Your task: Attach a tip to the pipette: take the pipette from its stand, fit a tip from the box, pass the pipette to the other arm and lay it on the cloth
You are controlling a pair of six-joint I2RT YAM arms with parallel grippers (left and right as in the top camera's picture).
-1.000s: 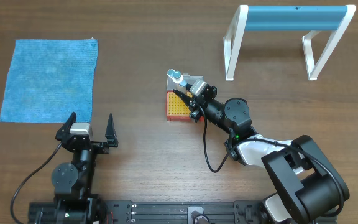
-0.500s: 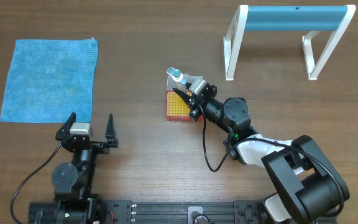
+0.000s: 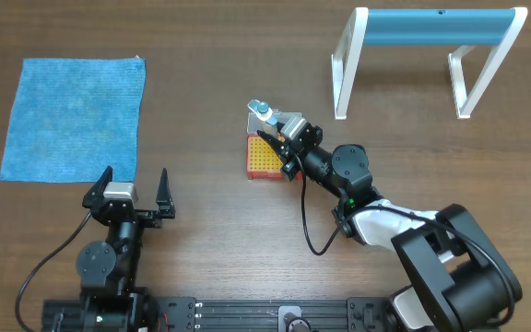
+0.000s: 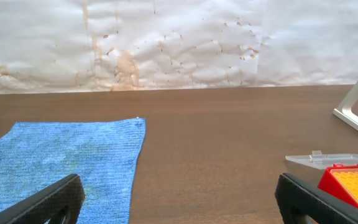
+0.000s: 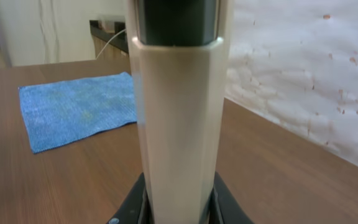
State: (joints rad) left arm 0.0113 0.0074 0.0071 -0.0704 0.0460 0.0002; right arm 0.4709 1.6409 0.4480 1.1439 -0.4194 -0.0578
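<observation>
My right hand point(image 3: 289, 145) is clamped on the pipette point(image 5: 176, 118), which it holds over the tip box point(image 3: 264, 159). The pipette's blue-capped head point(image 3: 262, 112) shows past the box's far edge. I cannot tell whether its lower end touches the tips. The box's clear lid point(image 3: 287, 121) lies open, touching the box on the side away from the arm bases.

The stand point(image 3: 431, 28) sits well apart from the tip box, on the right arm's side and farther out; its nearest white leg leaves a bare strip of desk point(image 3: 210, 55) between them. The cloth point(image 3: 74, 118) lies flat, well apart from the tip box on the left arm's side, with wide bare desk between its straight edge and the box. My left hand point(image 3: 133, 184) hangs well apart from the tip box, toward the arm bases, its fingers point(image 4: 42, 202) spread wide and holding nothing.
</observation>
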